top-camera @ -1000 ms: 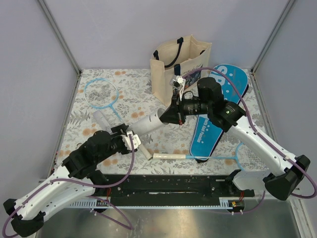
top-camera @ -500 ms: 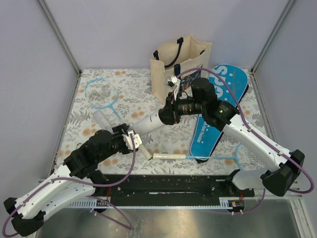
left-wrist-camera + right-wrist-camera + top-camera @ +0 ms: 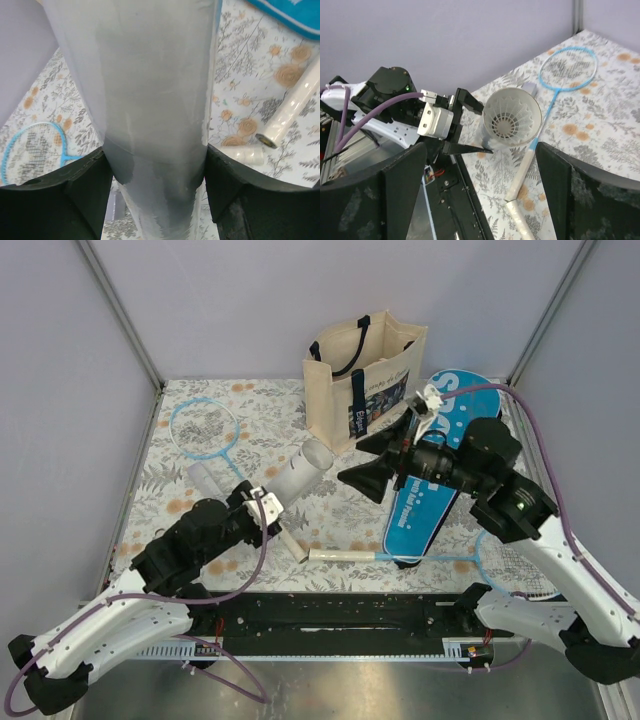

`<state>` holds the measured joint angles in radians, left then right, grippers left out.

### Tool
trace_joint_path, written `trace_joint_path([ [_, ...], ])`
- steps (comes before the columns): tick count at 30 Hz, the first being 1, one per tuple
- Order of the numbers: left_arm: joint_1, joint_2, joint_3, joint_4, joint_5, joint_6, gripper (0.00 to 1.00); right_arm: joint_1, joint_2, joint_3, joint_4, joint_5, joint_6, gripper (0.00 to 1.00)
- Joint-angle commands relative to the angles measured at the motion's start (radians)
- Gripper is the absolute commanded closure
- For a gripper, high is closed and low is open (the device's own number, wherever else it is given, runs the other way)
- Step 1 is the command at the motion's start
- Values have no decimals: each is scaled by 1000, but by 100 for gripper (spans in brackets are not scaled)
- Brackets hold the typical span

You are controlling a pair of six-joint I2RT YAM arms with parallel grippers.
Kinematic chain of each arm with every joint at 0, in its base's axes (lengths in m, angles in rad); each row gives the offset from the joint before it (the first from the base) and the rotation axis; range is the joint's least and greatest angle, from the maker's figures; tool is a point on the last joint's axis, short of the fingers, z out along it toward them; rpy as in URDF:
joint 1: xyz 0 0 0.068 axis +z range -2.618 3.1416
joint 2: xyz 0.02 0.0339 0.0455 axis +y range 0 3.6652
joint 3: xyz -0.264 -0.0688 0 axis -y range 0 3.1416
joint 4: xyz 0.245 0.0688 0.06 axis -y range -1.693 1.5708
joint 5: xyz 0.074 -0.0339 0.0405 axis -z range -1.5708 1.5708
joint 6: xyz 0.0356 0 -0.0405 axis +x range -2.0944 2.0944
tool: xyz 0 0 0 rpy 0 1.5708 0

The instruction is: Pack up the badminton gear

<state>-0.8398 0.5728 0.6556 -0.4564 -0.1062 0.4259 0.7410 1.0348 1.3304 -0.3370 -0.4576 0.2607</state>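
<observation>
While my left end effector clamps the long white tube near its lower end, holding it tilted above the table, I see my right end effector spread wide, just clear of the tube's mouth, near the blue case.

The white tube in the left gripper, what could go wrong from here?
The tube is held only by the left gripper, near its lower end; it may slip or swing. Its mouth is open, with a shuttlecock sitting just inside, which could fall out if the tube tips. The right gripper is open and apart.
</observation>
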Motion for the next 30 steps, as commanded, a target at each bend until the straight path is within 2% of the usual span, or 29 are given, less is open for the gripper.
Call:
trace_joint_path([
  [1,-1,-11,67,186,-12,-183,59,4,-93,-103,160,114,28,1],
  [6,-2,-17,59,333,43,-422,59,6,-156,-275,326,129,52,0],
  [11,-2,-54,-8,570,76,-659,59,5,-128,-388,460,28,98,0],
  [17,-1,-76,-31,670,30,-737,59,11,-23,-473,621,-119,209,1],
  [30,-1,-79,-102,840,169,-805,58,70,226,-422,837,-329,298,0],
])
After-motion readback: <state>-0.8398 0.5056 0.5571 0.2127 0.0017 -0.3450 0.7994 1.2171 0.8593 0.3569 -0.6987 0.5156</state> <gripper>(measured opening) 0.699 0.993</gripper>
